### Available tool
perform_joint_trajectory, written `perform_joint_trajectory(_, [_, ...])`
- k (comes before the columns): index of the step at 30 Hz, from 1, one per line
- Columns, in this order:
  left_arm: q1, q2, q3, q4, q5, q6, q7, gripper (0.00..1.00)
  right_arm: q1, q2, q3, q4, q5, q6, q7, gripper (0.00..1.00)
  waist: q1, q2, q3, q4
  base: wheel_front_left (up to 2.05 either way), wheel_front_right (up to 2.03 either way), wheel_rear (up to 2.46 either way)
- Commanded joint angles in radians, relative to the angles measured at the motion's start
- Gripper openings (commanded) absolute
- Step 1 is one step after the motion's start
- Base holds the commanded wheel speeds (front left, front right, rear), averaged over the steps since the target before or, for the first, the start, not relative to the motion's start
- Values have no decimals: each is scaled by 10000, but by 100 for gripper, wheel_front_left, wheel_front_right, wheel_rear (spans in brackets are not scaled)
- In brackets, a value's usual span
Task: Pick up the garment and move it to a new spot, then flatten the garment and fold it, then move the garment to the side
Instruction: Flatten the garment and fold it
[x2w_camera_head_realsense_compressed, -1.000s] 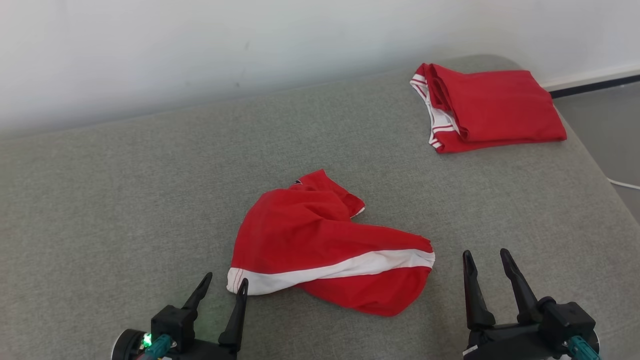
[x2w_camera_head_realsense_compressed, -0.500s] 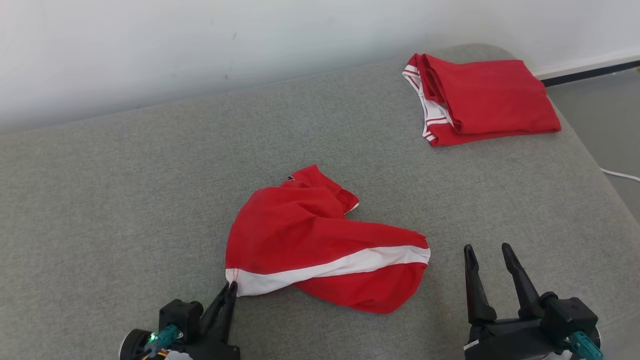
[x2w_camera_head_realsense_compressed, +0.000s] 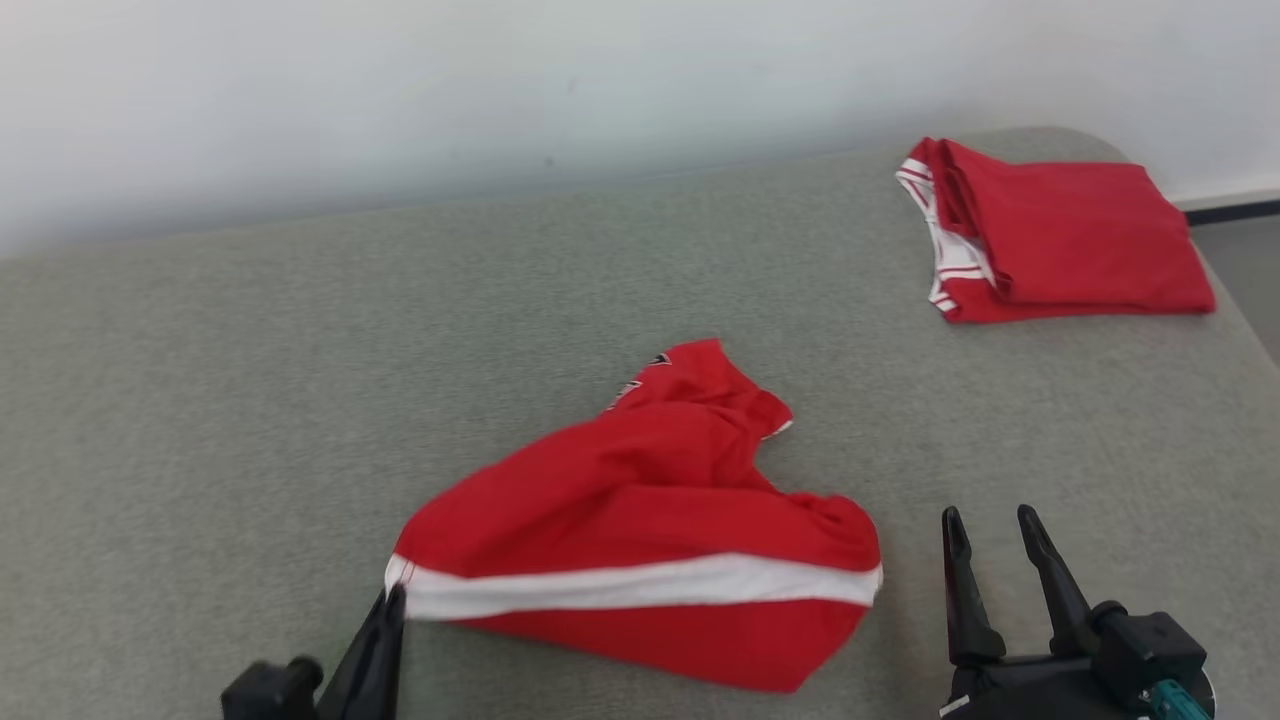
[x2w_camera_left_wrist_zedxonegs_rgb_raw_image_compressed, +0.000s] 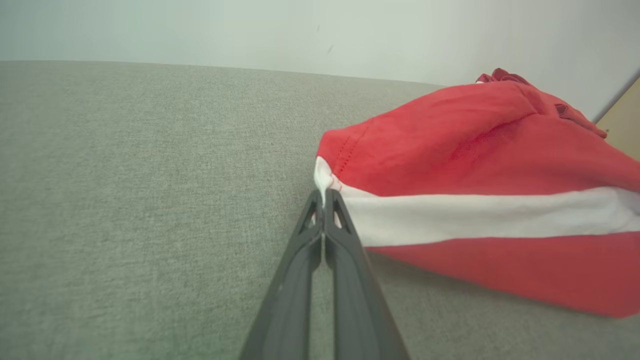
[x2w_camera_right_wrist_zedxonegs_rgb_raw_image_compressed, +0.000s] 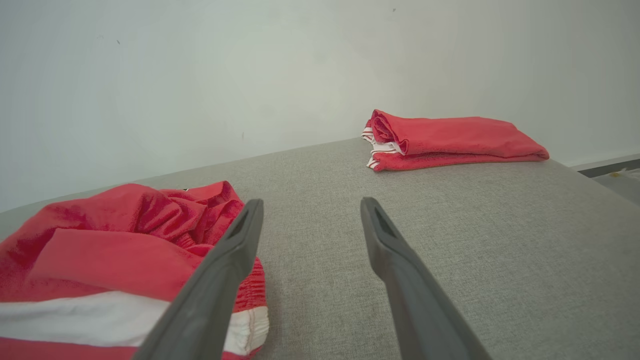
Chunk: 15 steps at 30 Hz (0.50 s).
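Left gripper (x2w_camera_head_realsense_compressed: 393, 600) is at the lower left of the head view, jaws pinched tight together on the white-banded corner of the red garment (x2w_camera_head_realsense_compressed: 640, 500). Left wrist view confirms it: cloth is nipped right at the fingertips. Garment lies crumpled on the grey cushion (x2w_camera_head_realsense_compressed: 200, 400), centre to lower centre of frame. A white stripe (x2w_camera_head_realsense_compressed: 640, 585) runs across its near side, and a bunched fold rises toward the middle. Right gripper (x2w_camera_head_realsense_compressed: 990, 515) is at the lower right, just beside the garment's right end and not touching it, jaws spread wide with nothing between them. Folded red cloth (x2w_camera_head_realsense_compressed: 1070, 235) rests at the upper right near the cushion's far corner, well apart from the garment. Pale wall (x2w_camera_head_realsense_compressed: 400, 80) runs across the top.
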Motion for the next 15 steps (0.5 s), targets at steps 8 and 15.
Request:
perform_joint_trajectory(8, [1435,-200,655,-253,124,23,-30,0,167,19,163,180,-165,-27,1,100,0,-1,-295,933,0,0,0])
perform_joint_trajectory(15, [1386,-384,534,145,200,23,-30,84,338,-32,389,436,-276,-27,0,100,0,-1,-452,1077,0,0,0])
